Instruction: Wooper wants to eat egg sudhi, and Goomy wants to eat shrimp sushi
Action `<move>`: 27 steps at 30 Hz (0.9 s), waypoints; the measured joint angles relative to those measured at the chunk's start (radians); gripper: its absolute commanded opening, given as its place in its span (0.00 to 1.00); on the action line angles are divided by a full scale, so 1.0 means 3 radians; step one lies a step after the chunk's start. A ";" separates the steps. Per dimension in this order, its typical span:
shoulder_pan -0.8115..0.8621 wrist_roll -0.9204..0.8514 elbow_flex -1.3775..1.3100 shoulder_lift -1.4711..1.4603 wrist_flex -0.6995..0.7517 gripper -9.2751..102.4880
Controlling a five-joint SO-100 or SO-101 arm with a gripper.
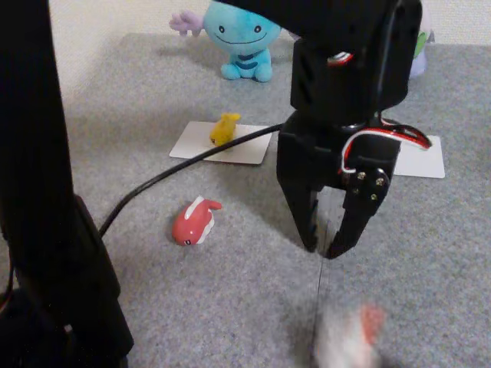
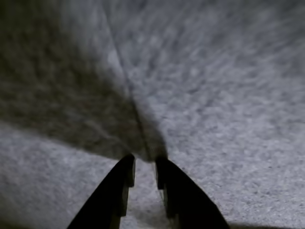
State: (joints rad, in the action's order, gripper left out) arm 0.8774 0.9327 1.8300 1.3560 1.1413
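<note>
Egg sudhi [image 1: 224, 129] already sits on the white card [image 1: 253, 146] near Wooper [image 1: 239, 38] at far left, so that half looks done; gripper [image 1: 322, 250] hangs empty over grey carpet [image 1: 230, 291], fingers [image 2: 125, 172] nearly together, blurry shrimp sushi [image 1: 349, 337] near-right still to move.
</note>
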 measured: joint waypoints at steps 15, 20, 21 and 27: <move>-0.0148 0.0281 0.0005 0.0107 0.0036 0.34; -0.0189 0.0266 0.0005 0.0107 0.0036 0.36; -0.0184 0.0271 0.0005 0.0107 0.0036 0.36; -0.0184 0.0230 0.0005 0.0317 0.0056 0.36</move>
State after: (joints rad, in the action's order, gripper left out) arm 0.8222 1.0017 1.8316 1.4511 1.1582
